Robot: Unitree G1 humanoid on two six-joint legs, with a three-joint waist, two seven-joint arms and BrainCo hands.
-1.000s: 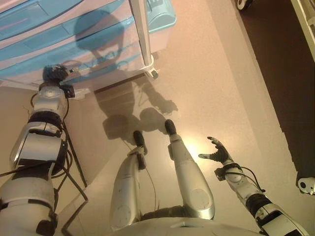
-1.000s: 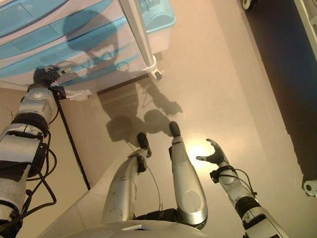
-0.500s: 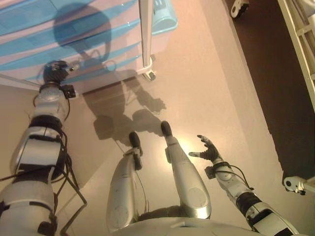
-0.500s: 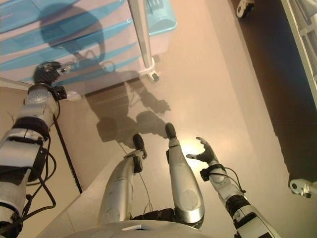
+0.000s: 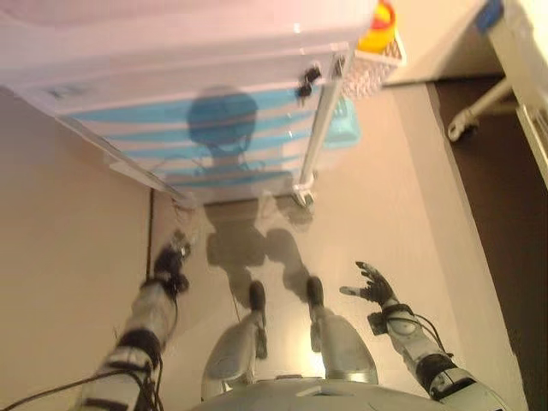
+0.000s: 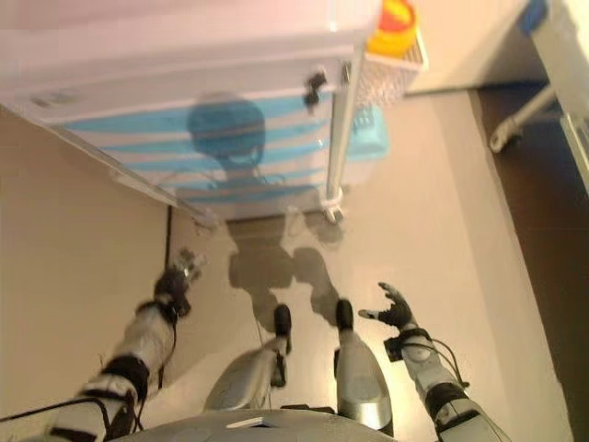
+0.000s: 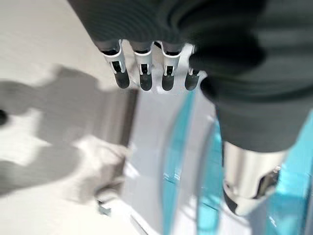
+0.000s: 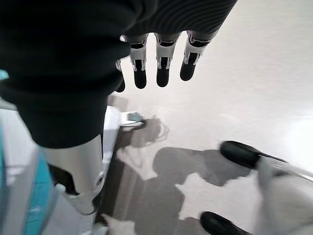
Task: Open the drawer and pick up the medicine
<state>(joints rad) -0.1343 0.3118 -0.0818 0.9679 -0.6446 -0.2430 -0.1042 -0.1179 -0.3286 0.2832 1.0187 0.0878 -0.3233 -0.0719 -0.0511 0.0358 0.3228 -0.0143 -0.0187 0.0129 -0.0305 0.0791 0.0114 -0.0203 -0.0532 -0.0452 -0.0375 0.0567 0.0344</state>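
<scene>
A white cabinet with translucent blue drawer fronts point(image 5: 224, 144) stands ahead of me; its drawers look shut and no medicine shows. My left hand point(image 5: 171, 259) is in front of the cabinet's lower left corner and apart from it, fingers point(image 7: 142, 74) straight and holding nothing. The left wrist view shows the blue drawer fronts point(image 7: 188, 161) past the fingers. My right hand point(image 5: 373, 287) is open and empty over the floor at the lower right, fingers point(image 8: 162, 68) spread.
A white mesh basket point(image 5: 370, 70) with a yellow and red thing point(image 5: 379, 19) hangs at the cabinet's right side. A white post ends in a caster point(image 5: 302, 195). A light blue bin point(image 5: 344, 130) sits behind it. A wheeled white frame point(image 5: 469, 127) stands at the right on dark floor point(image 5: 505, 257).
The whole picture has shifted, so the cabinet now shows farther off and more fully. My left hand has come off the drawer front and moved away from the cabinet. The right hand stays open.
</scene>
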